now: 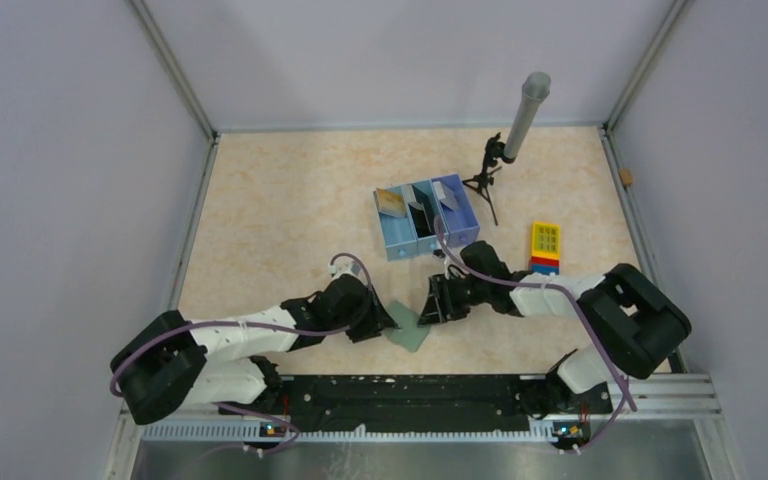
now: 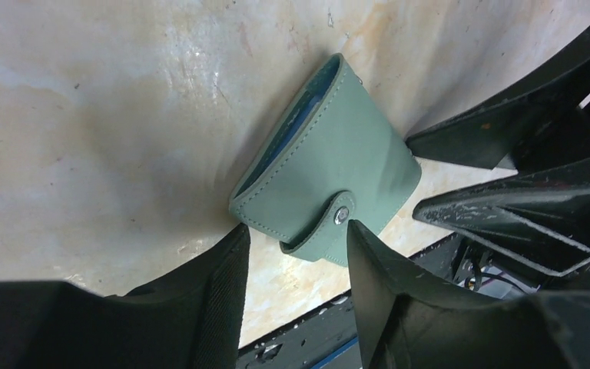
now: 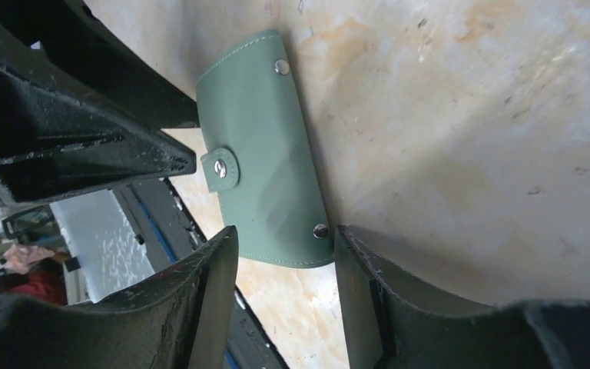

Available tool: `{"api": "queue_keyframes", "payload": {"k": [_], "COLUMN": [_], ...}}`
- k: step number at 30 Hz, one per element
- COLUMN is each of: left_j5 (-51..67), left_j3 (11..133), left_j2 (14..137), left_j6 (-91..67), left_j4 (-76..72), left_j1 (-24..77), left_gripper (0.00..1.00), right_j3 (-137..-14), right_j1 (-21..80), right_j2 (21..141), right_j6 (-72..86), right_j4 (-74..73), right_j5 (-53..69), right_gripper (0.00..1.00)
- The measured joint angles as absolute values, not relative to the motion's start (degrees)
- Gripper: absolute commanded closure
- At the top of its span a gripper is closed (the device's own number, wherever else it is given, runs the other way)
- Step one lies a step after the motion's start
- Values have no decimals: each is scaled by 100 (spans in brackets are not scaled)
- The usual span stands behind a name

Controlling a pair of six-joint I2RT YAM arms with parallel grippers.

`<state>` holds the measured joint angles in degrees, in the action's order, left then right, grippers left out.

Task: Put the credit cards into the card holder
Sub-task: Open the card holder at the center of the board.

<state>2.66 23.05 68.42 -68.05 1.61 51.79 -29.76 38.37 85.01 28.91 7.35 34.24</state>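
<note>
— Near the front edge of the table (image 1: 280, 200), between our two arms, what do we have?

— We have the card holder (image 2: 326, 165), lying flat with its grey-green side up. Its snap tab (image 3: 220, 168) is folded over the cover. From our left wrist we catch a strip of blue along one long edge.

— How does our left gripper (image 2: 296, 227) stand?

— Its fingers (image 2: 215, 300) are apart and low over the table. Only the tab corner of the holder lies between their tips, and the rest lies beyond them. We cannot tell whether a tip touches it.

— And our right gripper (image 3: 286, 231)?

— It comes in from the opposite side. Its fingers (image 3: 369, 292) are also spread, one on each side of the holder's short end. We cannot tell whether they touch its edges. Each wrist view shows the other gripper's black fingers just beside the holder.

— Where are the credit cards (image 1: 392, 202)?

— They are well apart from the holder, standing tilted in the blue tray (image 1: 400, 245) farther back on the table. A light one is in the left compartment, a dark one in the middle and another in the right. We also see a small tripod (image 1: 484, 180) carrying a grey tube beside the tray, and a yellow block (image 1: 545, 240) to its right.
</note>
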Motion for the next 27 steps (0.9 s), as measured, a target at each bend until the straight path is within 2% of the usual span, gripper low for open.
{"api": "queue_keyframes", "payload": {"k": [13, 16, 21, 27], "left_j5": [71, 16, -56, -95], "left_j3": [2161, 2119, 2016, 1820], "left_j2": [6956, 6956, 6952, 6914], "left_j6": [-6886, -6908, -6945, -7039], "left_j4": [-183, -244, -377, -707], "left_j1": [5179, 5179, 5179, 5179], "left_gripper": [64, 72, 78, 80], "right_j3": [-2534, -2497, -2403, -2246], "right_j1": [3911, 3922, 3927, 3929], "right_j2": [8877, 8899, 8930, 8952], "right_j6": [3822, 3951, 4176, 4427], "right_j4": [1938, 2067, 2324, 2711], "right_j5": [3979, 3957, 3863, 3787], "right_gripper": [58, 58, 60, 62]}}
